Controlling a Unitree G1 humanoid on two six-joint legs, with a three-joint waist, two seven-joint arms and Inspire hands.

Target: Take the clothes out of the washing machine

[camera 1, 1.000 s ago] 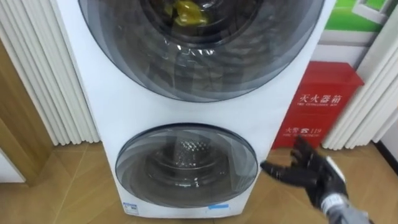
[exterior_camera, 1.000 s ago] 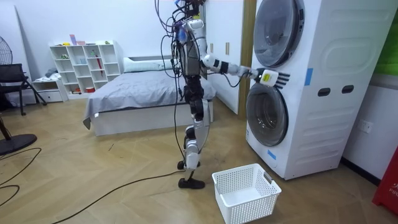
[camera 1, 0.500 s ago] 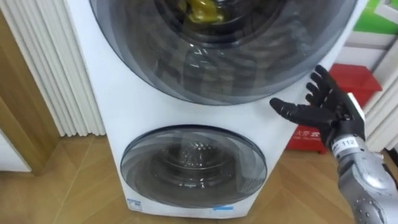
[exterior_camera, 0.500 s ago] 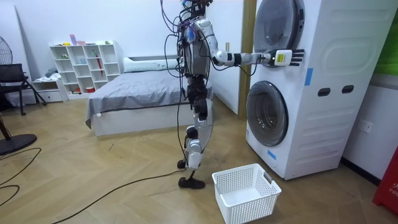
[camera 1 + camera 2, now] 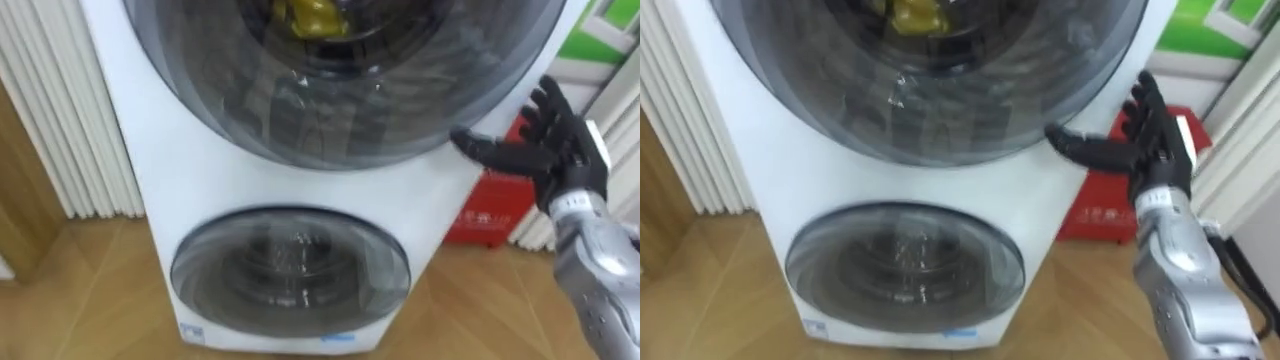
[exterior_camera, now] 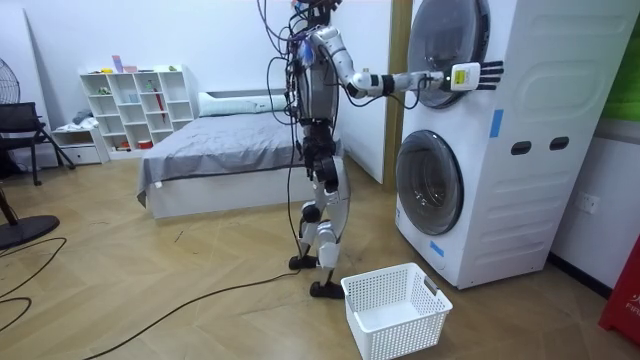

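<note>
Well, my right hand (image 5: pixel 555 150) is spread wide, empty, at four o'clock on the upper door (image 5: pixel 340 100); yellow clothes (image 5: pixel 315 15) sit inside. I fear it skating off the smooth rim.

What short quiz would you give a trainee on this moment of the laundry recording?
1. True or false: the right hand grips a garment.
2. Where is that hand? A) by the right edge of the upper door; B) hanging at the robot's side; C) raised overhead.
3. What colour is the cloth behind the upper door's glass?

Key: 1 false, its fingers are spread and hold nothing; 2 A; 3 yellow.
</note>
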